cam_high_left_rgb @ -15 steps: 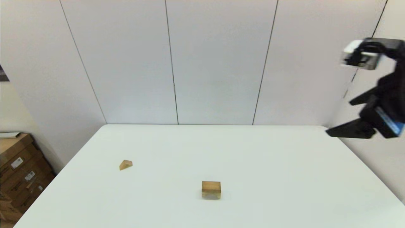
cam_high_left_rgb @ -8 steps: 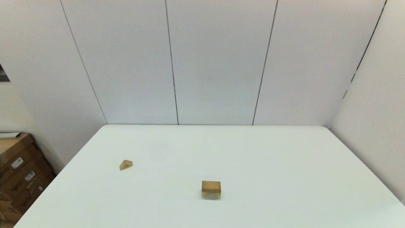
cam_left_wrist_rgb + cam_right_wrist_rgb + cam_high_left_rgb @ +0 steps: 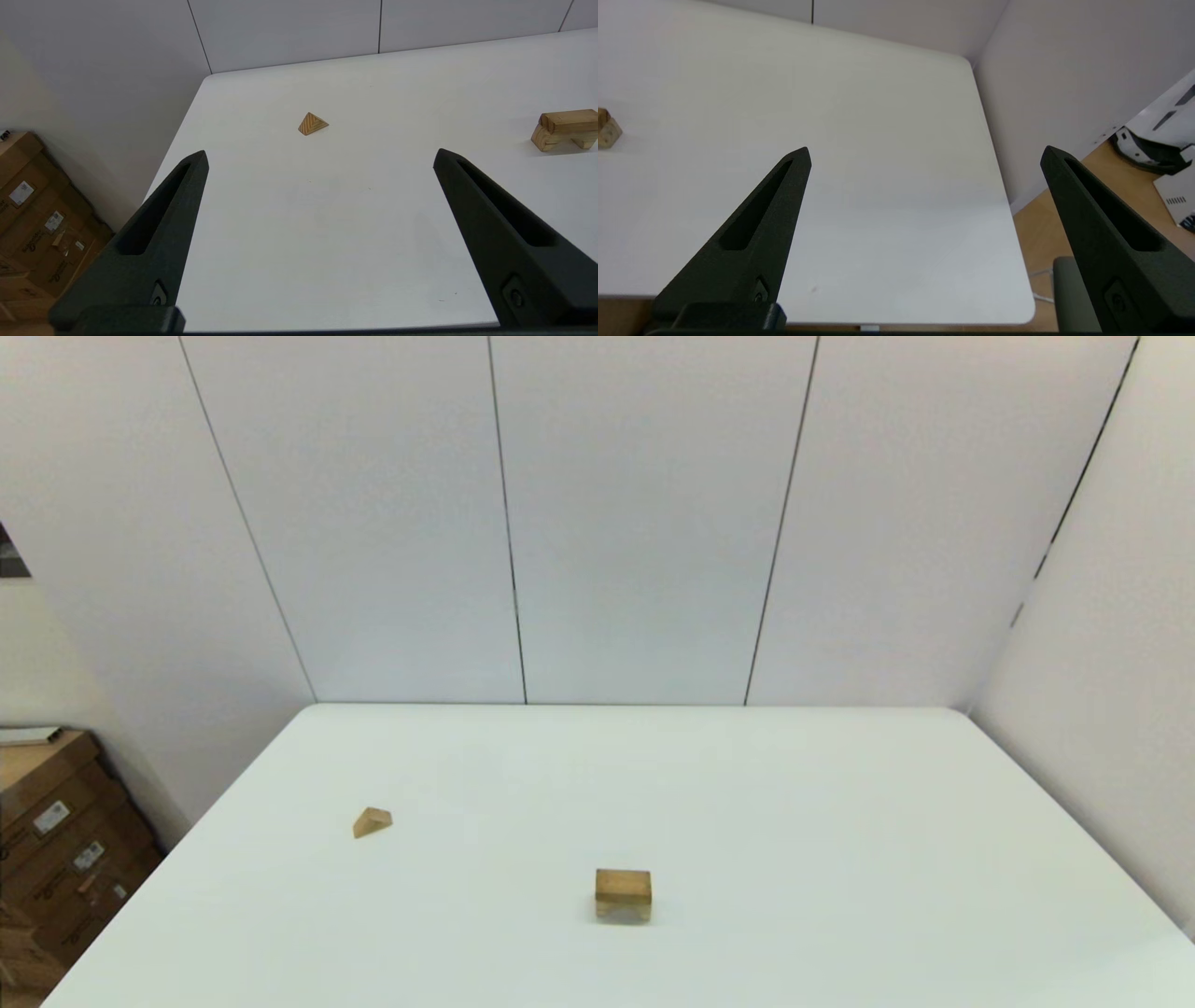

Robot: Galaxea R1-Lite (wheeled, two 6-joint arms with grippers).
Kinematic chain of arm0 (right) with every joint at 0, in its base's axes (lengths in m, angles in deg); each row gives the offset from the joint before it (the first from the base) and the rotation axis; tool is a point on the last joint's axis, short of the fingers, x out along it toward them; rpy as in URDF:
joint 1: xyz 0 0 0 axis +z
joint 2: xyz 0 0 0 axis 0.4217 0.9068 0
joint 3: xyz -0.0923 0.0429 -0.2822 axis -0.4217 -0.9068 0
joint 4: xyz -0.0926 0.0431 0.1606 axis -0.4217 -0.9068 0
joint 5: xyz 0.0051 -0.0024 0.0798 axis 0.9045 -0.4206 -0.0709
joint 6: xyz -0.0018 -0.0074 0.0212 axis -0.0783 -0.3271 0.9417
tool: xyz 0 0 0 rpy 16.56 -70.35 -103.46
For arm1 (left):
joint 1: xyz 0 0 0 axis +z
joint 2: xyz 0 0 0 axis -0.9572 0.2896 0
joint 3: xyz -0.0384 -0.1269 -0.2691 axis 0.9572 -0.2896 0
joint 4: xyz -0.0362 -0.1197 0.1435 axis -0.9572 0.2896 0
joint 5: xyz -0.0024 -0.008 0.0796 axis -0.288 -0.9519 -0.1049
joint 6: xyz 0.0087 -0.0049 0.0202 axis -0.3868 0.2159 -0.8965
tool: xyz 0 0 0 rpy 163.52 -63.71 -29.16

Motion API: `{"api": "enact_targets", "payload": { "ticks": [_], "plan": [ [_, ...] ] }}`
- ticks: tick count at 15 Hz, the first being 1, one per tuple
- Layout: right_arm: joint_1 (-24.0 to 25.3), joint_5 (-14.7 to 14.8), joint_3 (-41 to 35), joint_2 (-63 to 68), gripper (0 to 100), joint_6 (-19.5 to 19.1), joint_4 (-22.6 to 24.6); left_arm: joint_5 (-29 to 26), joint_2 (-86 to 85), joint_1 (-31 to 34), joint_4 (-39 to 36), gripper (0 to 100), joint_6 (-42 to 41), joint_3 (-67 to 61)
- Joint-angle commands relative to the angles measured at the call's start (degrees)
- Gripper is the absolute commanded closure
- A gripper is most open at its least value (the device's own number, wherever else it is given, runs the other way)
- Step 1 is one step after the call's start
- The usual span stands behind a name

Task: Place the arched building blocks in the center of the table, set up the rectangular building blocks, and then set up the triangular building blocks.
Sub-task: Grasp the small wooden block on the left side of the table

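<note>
arched block [image 3: 607, 130] cut by frame edge.

Pale panelled walls [image 3: 644, 523] stand behind and to the right, split by thin dark vertical seams. Brown cardboard boxes [image 3: 56, 840] with white labels are stacked low on the left, beside a cream wall strip. Past the right side, a tan wooden floor [image 3: 1045, 233] shows, with white and black equipment [image 3: 1157, 140] lying on it.

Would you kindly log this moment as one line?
rectangular block atop arched block, mid-table | triangular block apart, untouched | left gripper open | right gripper open, moving
</note>
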State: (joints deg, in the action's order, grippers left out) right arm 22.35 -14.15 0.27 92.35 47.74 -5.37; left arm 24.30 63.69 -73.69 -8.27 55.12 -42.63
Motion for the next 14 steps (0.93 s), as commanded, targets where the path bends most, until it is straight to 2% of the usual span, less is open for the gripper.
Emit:
{"api": "enact_targets", "payload": {
  "ticks": [1, 3, 7, 9, 11, 13, 14],
  "plan": [
    [0.91, -0.09, -11.61, -9.44, 0, 1.05, 10.34, 0.02, 0.07, 0.0, 0.01, 0, -0.04, 0.0],
    [1.35, -0.44, -17.58, -10.5, 0, 1.14, 18.69, 0.02, 0.07, 0.0, 0.01, 0, -0.04, 0.0],
    [1.62, -0.53, -28.57, -11.02, 0, 1.84, 28.62, 0.02, 0.07, 0.0, 0.01, 0, -0.04, 0.0],
    [2.23, -0.96, -29.27, -14.1, 0, 3.34, 26.34, -0.07, 0.07, 0.0, 0.01, 0, -0.04, 0.0],
    [2.32, -6.68, -29.27, -17.79, 0, 6.32, 23.26, -0.07, 0.07, 0.0, 0.01, 0, -0.04, 0.0],
    [2.41, -7.47, -29.27, -22.36, 0, 7.91, 17.99, 0.02, 0.07, 0.0, 0.01, 0, -0.04, 0.0],
    [2.41, -7.38, -29.27, -22.27, 0, 8.52, 18.34, -0.07, 0.07, 0.0, 0.01, 0, -0.04, 0.0]
  ]
}}
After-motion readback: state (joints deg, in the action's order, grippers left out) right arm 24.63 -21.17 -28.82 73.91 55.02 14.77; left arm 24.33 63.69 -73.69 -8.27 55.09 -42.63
